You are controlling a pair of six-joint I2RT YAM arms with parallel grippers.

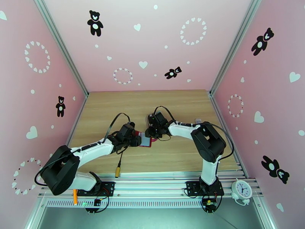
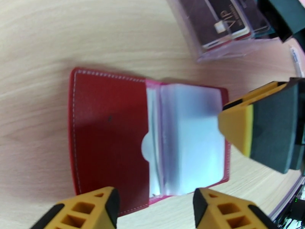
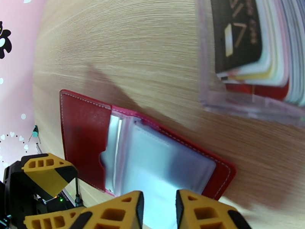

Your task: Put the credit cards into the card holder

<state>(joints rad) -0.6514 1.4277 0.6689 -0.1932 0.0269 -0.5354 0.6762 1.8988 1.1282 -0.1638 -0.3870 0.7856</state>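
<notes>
Lab booth, pink walls (image 1: pixel 114 35) (bear stickers (image 1: pixel 95 22))

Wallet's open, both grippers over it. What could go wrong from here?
The clear sleeves stand loosely fanned; a credit card may slide between sleeves instead of into one.
The card holder lies free on the table, so a push could shift it.
The left gripper and right gripper sit close together; they might collide.
</notes>
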